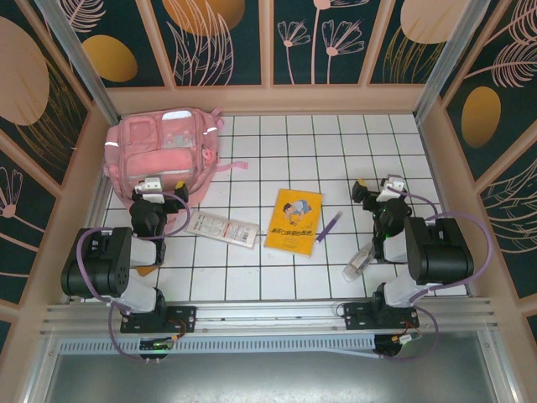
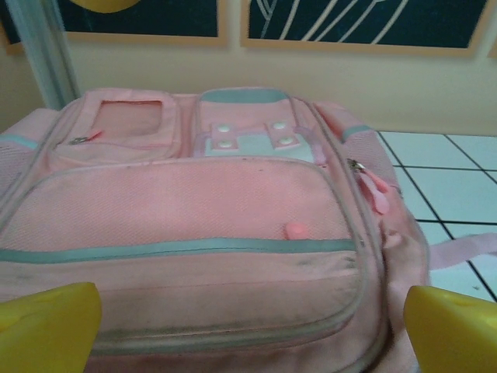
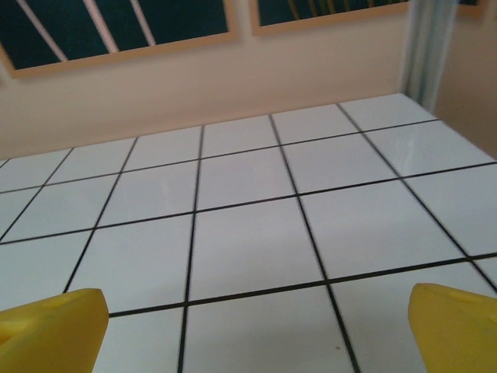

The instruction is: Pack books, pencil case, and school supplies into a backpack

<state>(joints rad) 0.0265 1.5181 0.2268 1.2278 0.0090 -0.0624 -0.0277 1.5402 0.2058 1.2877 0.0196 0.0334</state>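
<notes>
While the pink backpack (image 1: 162,155) lies at the far left corner of the white tiled table (image 1: 277,151), the left gripper (image 1: 153,186) sits just at its near edge with its yellow fingers (image 2: 46,326) wide apart. The yellow book (image 1: 294,220) lies in the middle of the table, with the long white pencil case (image 1: 226,227) just to its left, the purple pen (image 1: 328,227) just to its right and the small clear tube (image 1: 357,264) by the right arm. The right gripper (image 1: 382,189) hangs over bare tiles on the right, fingers wide apart too, holding nothing
</notes>
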